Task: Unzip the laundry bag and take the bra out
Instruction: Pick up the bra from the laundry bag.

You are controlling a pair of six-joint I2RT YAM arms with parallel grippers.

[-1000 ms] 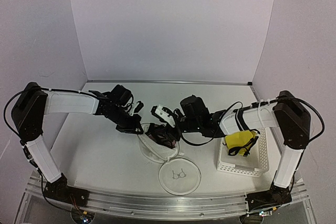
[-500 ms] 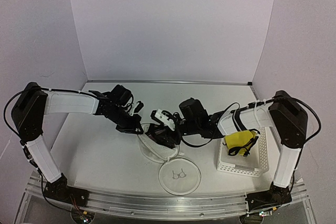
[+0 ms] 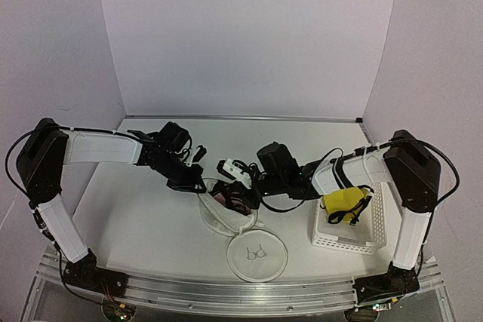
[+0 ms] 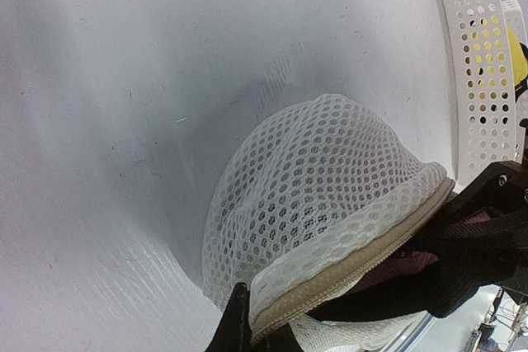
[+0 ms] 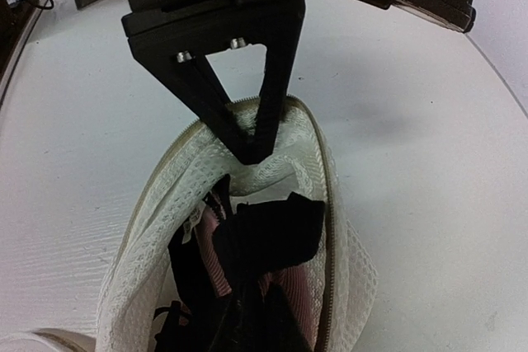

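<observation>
Fingers of my left gripper (image 5: pixel 252 147) clench the laundry bag (image 4: pixel 313 179) by its unzipped rim at 10 o'clock, propping the mouth open at mid-table. My right gripper (image 3: pixel 241 192), reaching in from 3 o'clock, is clamped on the bra (image 5: pixel 264 237) inside. The white basket (image 3: pixel 375 220) waits farther out at 3 o'clock.

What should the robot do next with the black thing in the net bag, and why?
Probably lift the right gripper up and away, pulling the bra out. The laundry bag is unzipped, the left gripper pinches its rim, and the right one seems closed on the bra.
</observation>
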